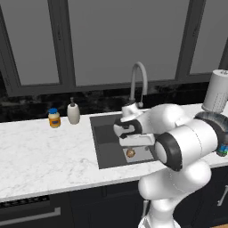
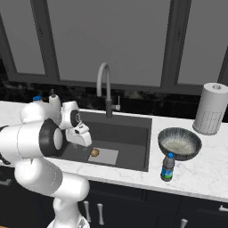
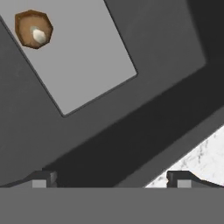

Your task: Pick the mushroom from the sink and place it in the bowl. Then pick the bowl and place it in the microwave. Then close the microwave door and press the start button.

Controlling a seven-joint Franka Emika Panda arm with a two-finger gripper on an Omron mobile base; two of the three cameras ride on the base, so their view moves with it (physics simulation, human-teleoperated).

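While fingers (image 3: pixel 111 179) stand wide apart, empty, above sink (image 2: pixel 129 129), mushroom (image 3: pixel 33 29) lies on light patch at 10 o'clock in hand view, untouched. Faucet (image 2: pixel 104 87) behind basin. Bowl (image 2: pixel 179 143), water bottle (image 2: pixel 167 168), paper towel roll (image 2: pixel 212 109) on countertop (image 2: pixel 209 171), right of sink.

Windows (image 1: pixel 129 40): tall grey panes in dark frames, spanning the back wall.
Backsplash (image 2: pixel 147 102): black, glossy, marbled, running below the windows.
Surface (image 1: pixel 44 151): white marble with grey veins.
Cabinets (image 2: pixel 133 209): dark fronts with pale bar handles beneath the front edge.
Light: even, soft, shadowless.
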